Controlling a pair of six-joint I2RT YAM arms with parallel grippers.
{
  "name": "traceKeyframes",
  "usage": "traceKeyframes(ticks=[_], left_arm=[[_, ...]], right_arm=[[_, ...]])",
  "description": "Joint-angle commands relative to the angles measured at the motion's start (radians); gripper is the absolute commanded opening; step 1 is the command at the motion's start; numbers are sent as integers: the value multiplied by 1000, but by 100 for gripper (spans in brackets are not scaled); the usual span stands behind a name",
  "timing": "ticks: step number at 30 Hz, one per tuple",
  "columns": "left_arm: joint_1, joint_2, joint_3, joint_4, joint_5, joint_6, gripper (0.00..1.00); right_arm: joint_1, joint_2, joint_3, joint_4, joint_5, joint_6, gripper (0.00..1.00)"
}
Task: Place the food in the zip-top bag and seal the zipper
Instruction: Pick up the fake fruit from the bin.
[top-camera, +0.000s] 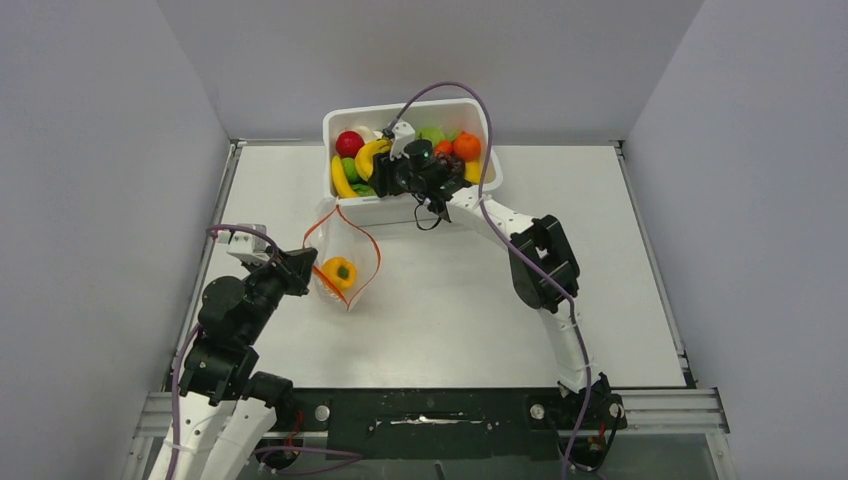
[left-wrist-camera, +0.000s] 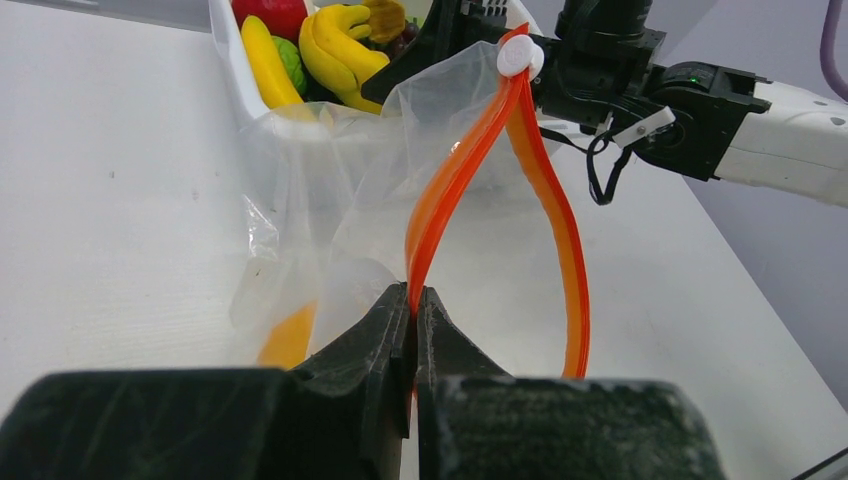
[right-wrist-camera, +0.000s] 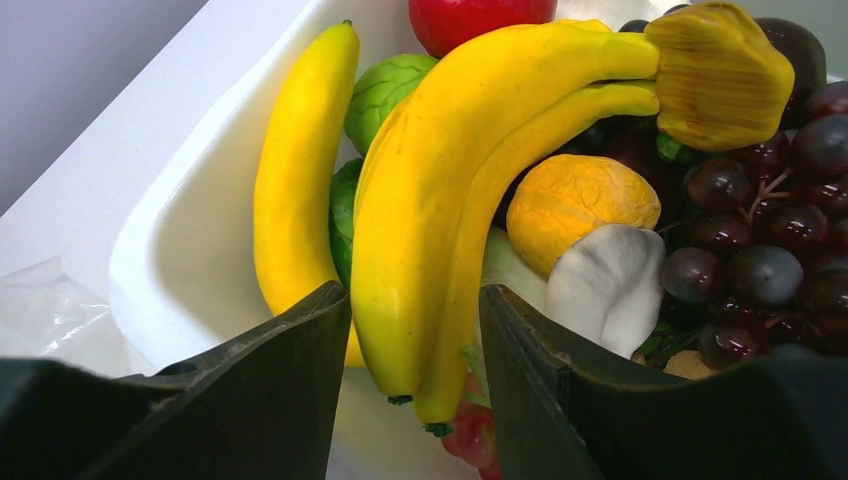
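Zip-top bag (left-wrist-camera: 300, 180) lies on table (top-camera: 480, 300) just in front of white tub (top-camera: 390, 207), mouth open, zipper (left-wrist-camera: 455, 175) spread into a loop, white slider (left-wrist-camera: 518, 57) at its far end. Orange-yellow pepper (top-camera: 340, 272) sits inside bag. Left gripper (left-wrist-camera: 413, 300) pinched tight on left side of zipper. Right gripper (right-wrist-camera: 415, 290) down in tub, jaws about half wide, pressed to both sides of banana bunch (right-wrist-camera: 440, 150); dark grapes (right-wrist-camera: 770, 200) lie beside bunch, single banana (right-wrist-camera: 300, 160) along tub wall

Pale grey walls (top-camera: 100, 150) on three sides, white table (top-camera: 450, 330) below; soft, even light
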Motion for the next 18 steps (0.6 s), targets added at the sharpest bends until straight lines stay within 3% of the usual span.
traceKeyframes(ticks=[1, 11, 18], left_arm=[[11, 1, -1, 78, 29, -9, 0], [13, 0, -2, 80, 37, -9, 0], [13, 1, -5, 81, 43, -8, 0]], right_arm=[[-1, 6, 61, 69, 7, 3, 46], [0, -26, -2, 142, 7, -22, 20], [-3, -57, -38, 166, 4, -37, 15]])
